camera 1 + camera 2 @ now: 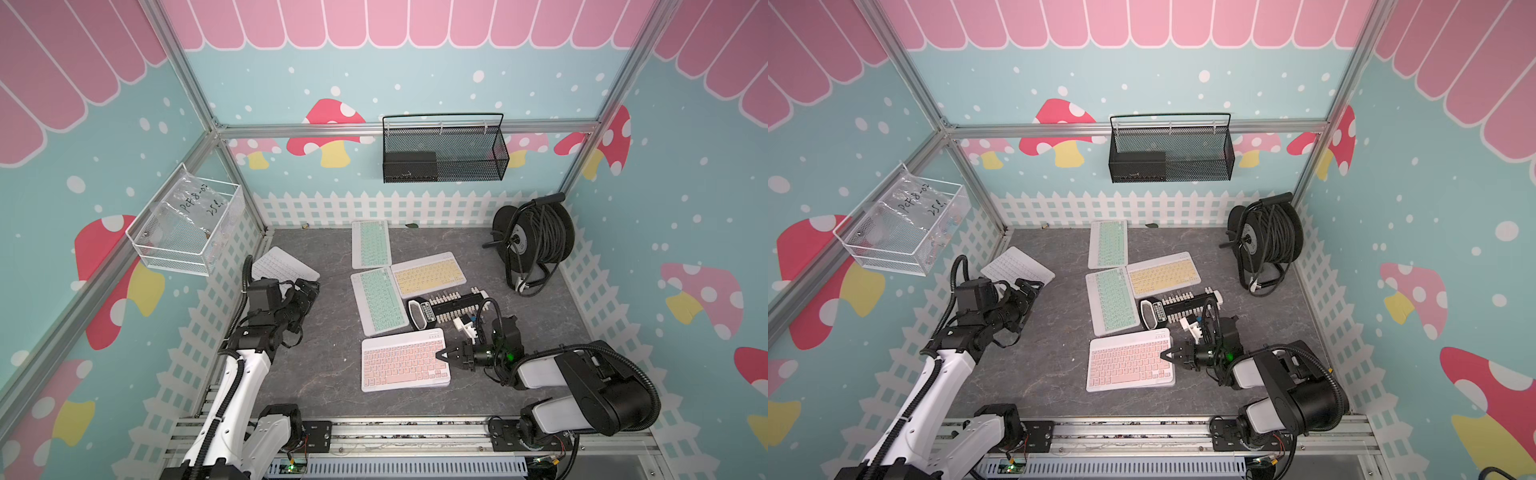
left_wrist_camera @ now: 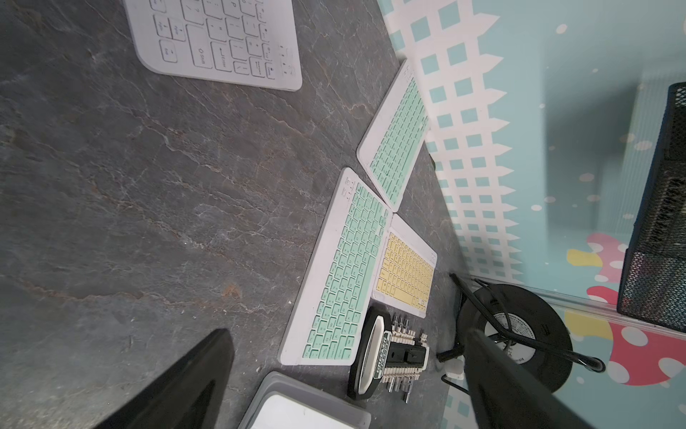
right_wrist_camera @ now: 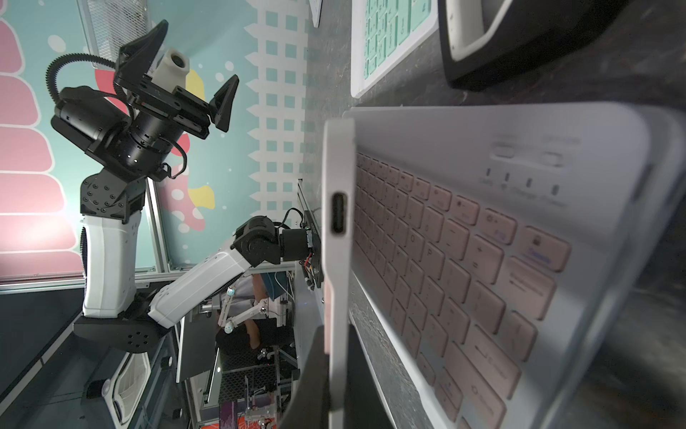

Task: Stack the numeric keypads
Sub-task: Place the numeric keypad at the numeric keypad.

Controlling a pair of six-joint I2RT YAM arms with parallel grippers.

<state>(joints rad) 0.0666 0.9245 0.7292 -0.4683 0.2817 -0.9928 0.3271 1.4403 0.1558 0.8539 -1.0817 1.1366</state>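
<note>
Left arm: elbow folded, wrist raised off the table (image 1: 316, 353), left gripper (image 1: 302, 291) tipped downward.
Left jaws: spread wide, holding nothing.
Right arm: low and stretched across the table, right gripper (image 1: 442, 355) lying almost level.
Right jaws: closed to a point on the side edge of the upper pink keypad (image 1: 403, 359). It looks like a pinch on that edge, though the close view is blurred.
Off to one side of the left jaws: the white keypad (image 1: 284, 266), well away from the fingertips and not touched.
Off to one side of the right jaws: the peg holder (image 1: 449, 305) close by, then the near mint keypad (image 1: 382, 301), the yellow keypad (image 1: 428, 274) and the far mint keypad (image 1: 371, 244), well apart.
Right wrist view only: a charging port on the upper pink keypad's edge (image 3: 337, 215), and how far apart the left jaws are.
Left wrist view only: printed key legends on the white keypad (image 2: 222, 41).
Both top views only: all the keypads at once.
Keypad count: two mint, one yellow, one white, at least two pink. The lower pink's frame edge peeks out under the upper pink.
Other things: one peg holder, one cable reel (image 1: 534, 237), one black mesh basket (image 1: 444, 149), one white wire basket (image 1: 187, 224).
</note>
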